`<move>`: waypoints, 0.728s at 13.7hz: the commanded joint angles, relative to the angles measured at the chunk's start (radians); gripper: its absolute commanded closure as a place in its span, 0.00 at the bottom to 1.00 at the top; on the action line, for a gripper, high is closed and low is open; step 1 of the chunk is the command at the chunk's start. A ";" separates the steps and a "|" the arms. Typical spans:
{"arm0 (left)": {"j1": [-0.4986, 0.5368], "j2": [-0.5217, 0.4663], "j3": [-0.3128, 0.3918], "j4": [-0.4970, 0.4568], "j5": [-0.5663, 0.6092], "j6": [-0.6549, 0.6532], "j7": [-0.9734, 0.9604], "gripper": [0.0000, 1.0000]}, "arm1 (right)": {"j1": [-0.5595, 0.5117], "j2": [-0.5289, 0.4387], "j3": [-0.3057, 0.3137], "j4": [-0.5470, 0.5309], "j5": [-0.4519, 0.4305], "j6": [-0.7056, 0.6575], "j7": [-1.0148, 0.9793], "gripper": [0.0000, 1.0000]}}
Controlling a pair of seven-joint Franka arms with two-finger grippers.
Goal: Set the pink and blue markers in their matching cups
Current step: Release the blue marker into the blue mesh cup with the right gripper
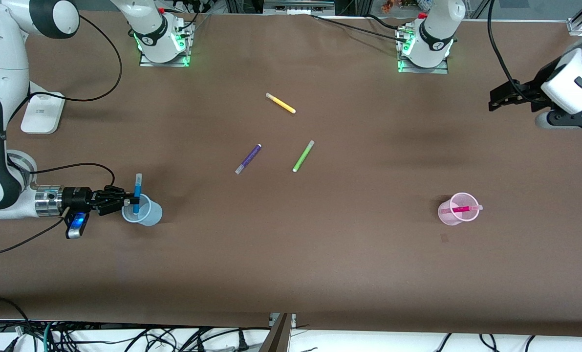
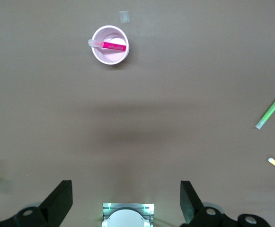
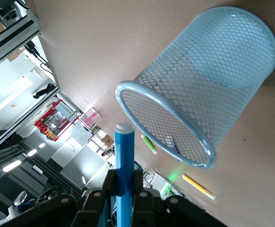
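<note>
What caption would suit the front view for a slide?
Right gripper lowers the blue marker into the blue cup; pink marker already rests in the pink cup.

Right tool clamped shut, left tool spread, raised

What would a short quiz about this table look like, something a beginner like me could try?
1. True or false: the pink marker already lies in the pink cup.
2. What is the right gripper shut on? A) the purple marker B) the blue marker C) the yellow marker
3. How many markers lie loose on the table?

Key
1. True. It rests slanted in the cup, its pale cap poking over the rim.
2. B. It holds the blue marker upright over the blue mesh cup. The left gripper waits open above the table.
3. Three: the yellow marker, the purple marker and the green marker.
</note>
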 commanded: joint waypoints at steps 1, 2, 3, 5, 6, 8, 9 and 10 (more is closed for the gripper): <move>0.005 -0.040 0.002 0.008 -0.022 -0.041 -0.011 0.00 | -0.025 0.044 0.015 0.026 0.029 -0.022 -0.009 1.00; 0.009 -0.048 0.007 0.011 -0.029 -0.045 -0.011 0.00 | -0.025 0.044 0.015 0.027 0.029 -0.022 -0.009 1.00; 0.014 -0.072 0.003 0.011 -0.031 -0.045 -0.026 0.00 | -0.025 0.046 0.015 0.027 0.029 -0.020 -0.009 0.95; 0.011 -0.084 -0.010 0.028 -0.013 -0.030 -0.028 0.00 | -0.025 0.046 0.015 0.027 0.029 -0.019 -0.008 0.42; 0.011 -0.059 -0.007 0.026 -0.013 -0.021 -0.031 0.00 | -0.025 0.046 0.015 0.027 0.029 -0.019 -0.006 0.37; -0.007 -0.001 -0.014 0.026 -0.014 0.002 -0.036 0.00 | -0.027 0.044 0.015 0.030 0.029 -0.023 -0.003 0.32; -0.015 0.004 -0.042 0.037 0.016 0.013 -0.054 0.00 | -0.033 0.041 0.015 0.035 0.027 -0.029 0.004 0.32; -0.012 0.004 -0.050 0.042 0.033 0.017 -0.077 0.00 | -0.035 0.031 0.012 0.038 0.021 -0.034 0.011 0.32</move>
